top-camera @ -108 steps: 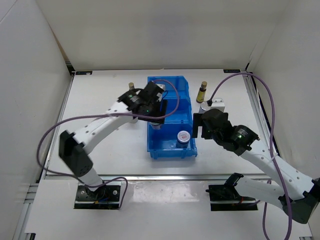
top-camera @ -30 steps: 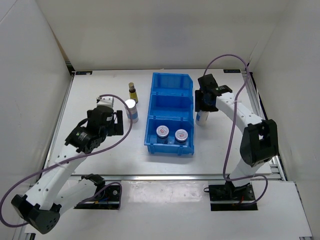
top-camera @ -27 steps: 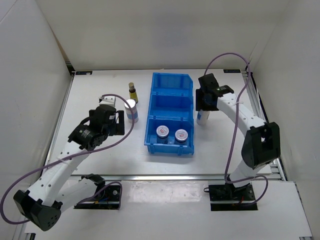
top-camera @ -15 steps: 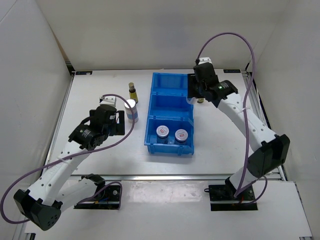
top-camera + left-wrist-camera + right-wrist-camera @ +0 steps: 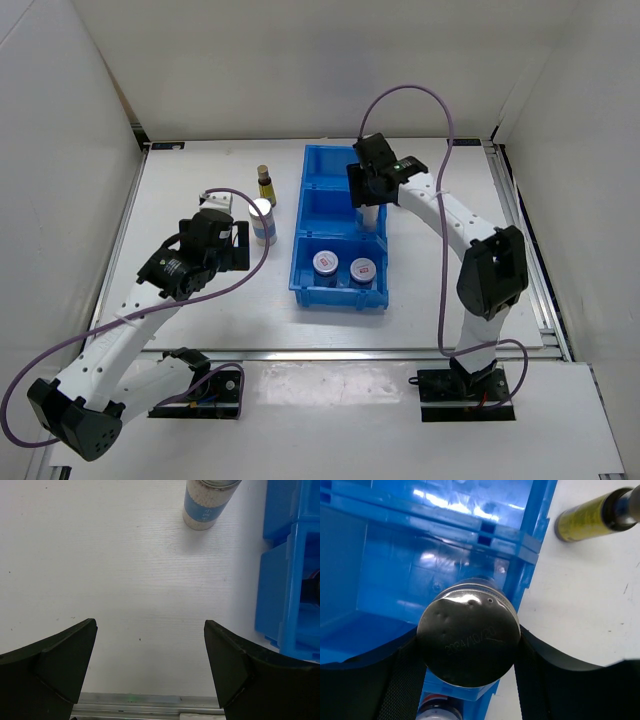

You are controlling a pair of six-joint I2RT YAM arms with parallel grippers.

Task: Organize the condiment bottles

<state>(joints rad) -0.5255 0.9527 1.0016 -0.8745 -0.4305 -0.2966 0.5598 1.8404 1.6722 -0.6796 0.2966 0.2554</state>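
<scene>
My right gripper (image 5: 368, 192) (image 5: 468, 647) is shut on a white cylinder (image 5: 371, 216) with a silver lid (image 5: 468, 639). It holds the cylinder over the right side of the blue bin's (image 5: 340, 205) middle compartment. Two short silver-lidded jars (image 5: 325, 262) (image 5: 363, 268) stand in the near compartment. Left of the bin stand a second white cylinder (image 5: 263, 221) (image 5: 206, 504) and a slim brown bottle (image 5: 266, 185). Another yellow-labelled brown bottle (image 5: 590, 515) is on the table right of the bin. My left gripper (image 5: 236, 246) (image 5: 150, 667) hangs open and empty, nearer than the left cylinder.
The bin's wall (image 5: 292, 580) lies right of my left gripper. White enclosure walls surround the table, and a metal rail (image 5: 320, 352) runs along its near edge. The right arm's purple cable (image 5: 405, 95) loops above the bin's far end.
My right arm has lifted the white cylinder from the table right of the bin and carried it left, over the bin. The left arm has moved from over the bin to left of it.
</scene>
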